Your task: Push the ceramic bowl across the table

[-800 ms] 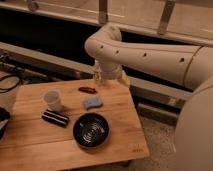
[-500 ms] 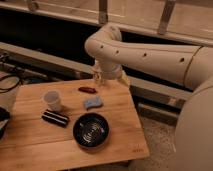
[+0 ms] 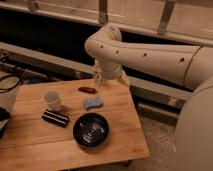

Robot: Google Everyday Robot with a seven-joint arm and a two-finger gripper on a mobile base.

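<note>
While the bowl (image 3: pixel 91 131) sits near the front right of the table (image 3: pixel 30 147), the gripper (image 3: pixel 101 80) hangs over the far edge, well apart from it; it is open. This looks like the approach step, with no contact made. The next move probably calls for coming down beside the bowl's rim, clear of the blue sponge (image 3: pixel 92 103) lying between them, then a steady level shove.

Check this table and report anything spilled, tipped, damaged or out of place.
Nothing stands out. The round black glossy ceramic bowl sits upright on the light-brown wooden table, the small white cup stands upright, nothing is spilled, and the gripper hangs over the far edge.
</note>
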